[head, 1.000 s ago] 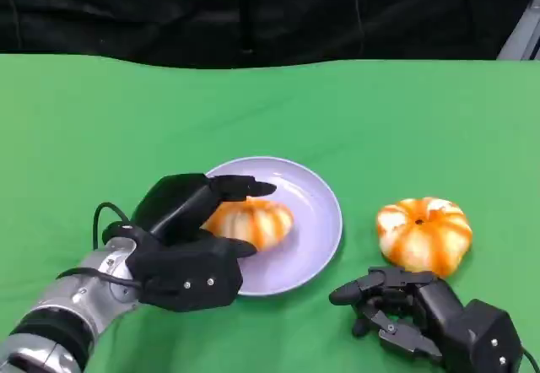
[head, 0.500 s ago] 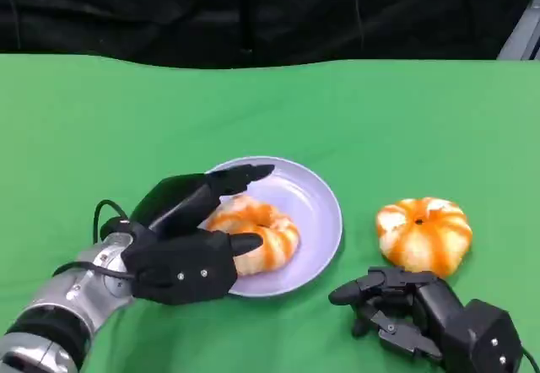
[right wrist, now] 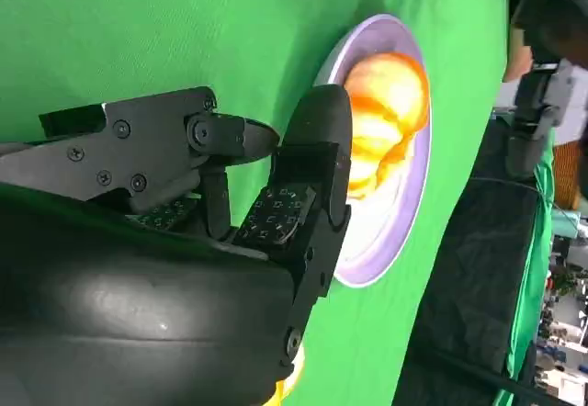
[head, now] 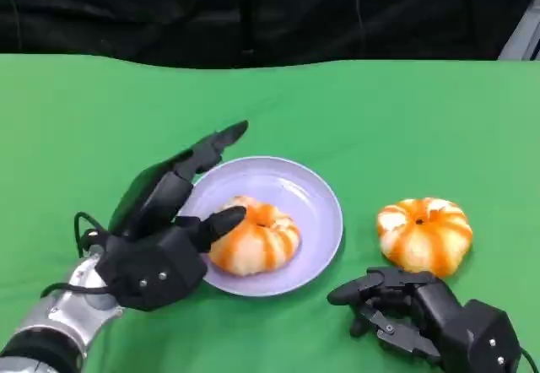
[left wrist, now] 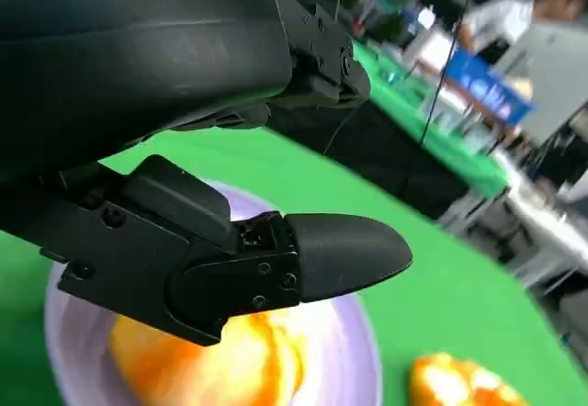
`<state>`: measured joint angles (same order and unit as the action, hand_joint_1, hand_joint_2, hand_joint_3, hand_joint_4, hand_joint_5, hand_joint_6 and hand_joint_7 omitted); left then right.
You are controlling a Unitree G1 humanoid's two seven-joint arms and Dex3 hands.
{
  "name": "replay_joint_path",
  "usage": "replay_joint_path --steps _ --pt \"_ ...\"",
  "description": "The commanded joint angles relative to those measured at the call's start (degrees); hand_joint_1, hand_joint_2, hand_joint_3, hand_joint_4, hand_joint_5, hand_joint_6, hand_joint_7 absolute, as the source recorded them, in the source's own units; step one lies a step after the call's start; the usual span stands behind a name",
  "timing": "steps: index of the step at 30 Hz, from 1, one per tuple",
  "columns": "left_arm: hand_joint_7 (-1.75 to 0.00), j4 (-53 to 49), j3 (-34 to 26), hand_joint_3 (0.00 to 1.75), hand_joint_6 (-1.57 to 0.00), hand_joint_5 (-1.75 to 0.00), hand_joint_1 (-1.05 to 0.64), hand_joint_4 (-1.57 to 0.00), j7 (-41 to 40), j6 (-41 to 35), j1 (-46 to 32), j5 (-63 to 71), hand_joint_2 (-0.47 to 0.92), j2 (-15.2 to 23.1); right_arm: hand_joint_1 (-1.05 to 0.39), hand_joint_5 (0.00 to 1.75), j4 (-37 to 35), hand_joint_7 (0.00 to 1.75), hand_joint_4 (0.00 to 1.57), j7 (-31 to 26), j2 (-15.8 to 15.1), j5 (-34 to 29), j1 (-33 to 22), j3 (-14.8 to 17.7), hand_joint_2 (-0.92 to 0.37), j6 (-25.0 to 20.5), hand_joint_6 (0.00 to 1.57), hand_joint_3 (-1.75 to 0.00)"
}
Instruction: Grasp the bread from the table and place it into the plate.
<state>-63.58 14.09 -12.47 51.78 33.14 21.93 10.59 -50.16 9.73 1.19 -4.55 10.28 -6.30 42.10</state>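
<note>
Resting inside the lavender plate [head: 316, 221], the striped orange-and-white bread [head: 251, 235] lies toward the plate's near-left side, which suggests the placing step is done for this piece. The left hand [head: 160, 238] sits just beside the plate's left rim with its fingers spread wide: one long finger reaches up past the plate's far-left edge, and the thumb tip is above the bread's left flank, clear of it. Nothing is clasped in it; the splayed pose reads as a hand that has let go and wants room to back off without nudging the bread. The left wrist view agrees, with a fingertip [left wrist: 344, 254] hovering above the bread and the plate's pale surface beneath.

A second, rounder pumpkin-shaped bread [head: 423, 234] stands on the green table [head: 405, 111] to the right of the plate, well clear of its rim. The right hand [head: 405, 310] rests on the table just in front of that second bread, fingers curled loosely inward around nothing, likely parked out of the way or waiting its turn.

No brand, label or legible writing shows on the plate, the breads or the hands; a blue sign in the left wrist view's background is too blurred to read
</note>
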Motion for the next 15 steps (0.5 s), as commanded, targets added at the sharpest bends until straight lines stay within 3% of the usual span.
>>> replay_joint_path --steps 1,15 --pt "-0.01 0.60 -3.35 0.67 -0.22 -0.03 -0.91 -0.33 4.30 2.83 -1.70 -5.67 0.92 -0.47 -0.01 1.25 -0.35 0.39 0.79 0.13 -0.21 -0.33 -0.92 -0.18 -0.92 -1.41 1.10 -0.38" --pt "-0.01 7.60 -12.47 0.65 -0.24 0.00 -0.84 -0.30 24.51 4.95 -8.76 -24.98 0.92 -2.82 0.00 1.22 -0.15 0.38 0.79 0.75 -0.41 -0.06 -1.31 -0.17 -0.92 -1.38 1.11 -0.39"
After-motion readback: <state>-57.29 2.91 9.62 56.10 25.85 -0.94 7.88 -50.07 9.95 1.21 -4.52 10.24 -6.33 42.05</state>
